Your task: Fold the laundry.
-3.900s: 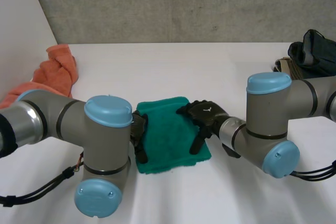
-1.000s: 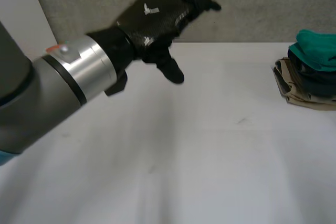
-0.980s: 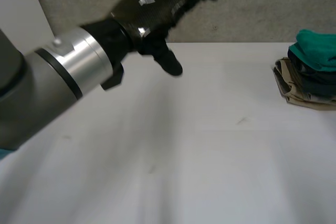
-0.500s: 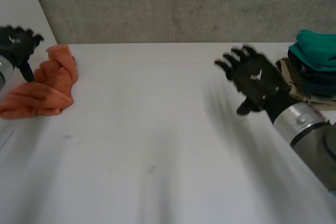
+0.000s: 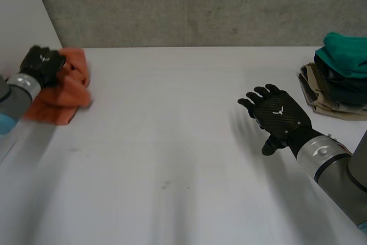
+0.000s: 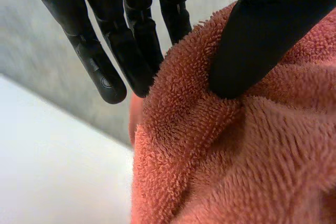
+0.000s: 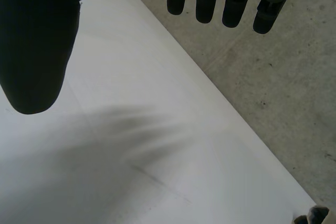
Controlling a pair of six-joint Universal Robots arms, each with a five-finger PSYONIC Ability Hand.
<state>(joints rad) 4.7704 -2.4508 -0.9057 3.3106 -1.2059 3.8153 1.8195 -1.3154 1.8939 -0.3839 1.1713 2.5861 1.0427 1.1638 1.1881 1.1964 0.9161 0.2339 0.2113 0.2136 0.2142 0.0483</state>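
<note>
A crumpled orange towel (image 5: 66, 87) lies at the table's far left edge. My left hand (image 5: 41, 64) sits on its far end, curled into the cloth. In the left wrist view the thumb (image 6: 262, 40) digs into the terry cloth of the orange towel (image 6: 236, 156), and the fingers (image 6: 105, 51) reach down behind the same fold, pinching it. My right hand (image 5: 278, 116) hovers over the right half of the white table (image 5: 172, 130), fingers spread and straight. In its own wrist view the right hand (image 7: 37, 40) holds nothing above the bare table (image 7: 131, 156).
A stack of folded laundry stands at the far right: a green towel (image 5: 347, 50) on top, a dark piece under it, a beige one (image 5: 327, 101) at the bottom. A grey wall (image 5: 200, 4) runs behind the table.
My left hand has come down onto the orange towel and closed on it; the towel has bunched and shifted. My right hand has dropped a little toward the table's front.
</note>
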